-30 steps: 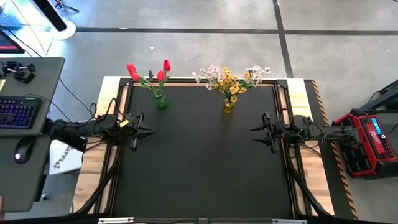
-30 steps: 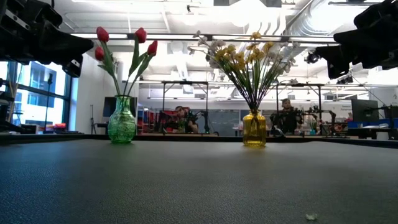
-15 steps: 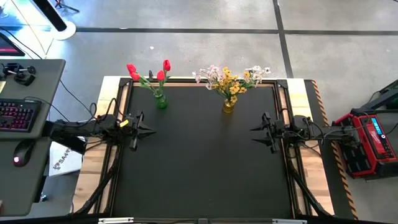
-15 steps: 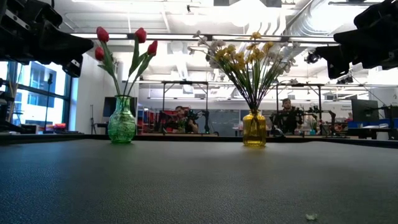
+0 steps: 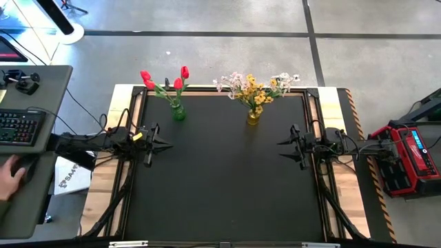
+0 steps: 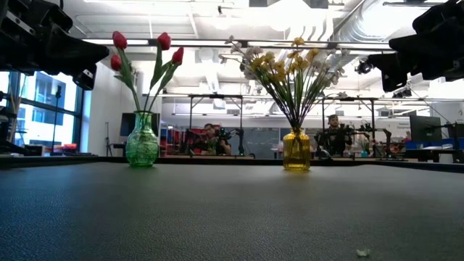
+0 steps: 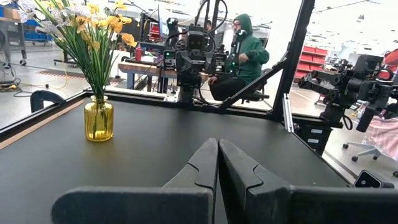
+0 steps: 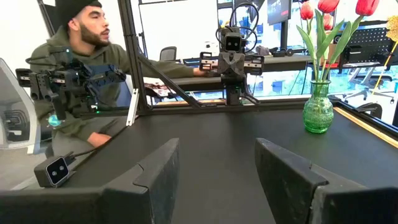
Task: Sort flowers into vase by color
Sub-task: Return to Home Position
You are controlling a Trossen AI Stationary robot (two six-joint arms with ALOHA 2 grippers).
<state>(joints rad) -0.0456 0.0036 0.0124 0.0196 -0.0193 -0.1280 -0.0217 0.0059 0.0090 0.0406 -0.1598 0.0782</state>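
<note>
I am hovering my left gripper (image 7: 217, 143) above the black table (image 5: 227, 193), well to the left of the yellow vase (image 5: 253, 118) and nearer my base than it. Its two fingers are pressing flat against each other, with nothing between them. I am holding my right gripper (image 8: 217, 149) on the other side of the yellow vase, to its right and likewise nearer my base. Its fingers are spreading wide apart, empty. The two grippers are pointing toward each other across the table.

The yellow vase is standing upright by the table's far edge. It is carrying the yellow blossoms (image 6: 279, 69) in the middle and the white-pinkish blossoms (image 6: 250, 52) fanning out on both sides, all stems gathered in its neck. To the left of the yellow vase, along the same far edge and apart from it, the green vase (image 6: 142, 145) is standing upright and holding the red tulips (image 6: 164, 40), which are leaning outward.

Far to the left of the yellow vase, off the table, a person's hand (image 5: 8, 178) is resting on a desk (image 5: 41, 89) beside a keyboard (image 5: 19, 126).
</note>
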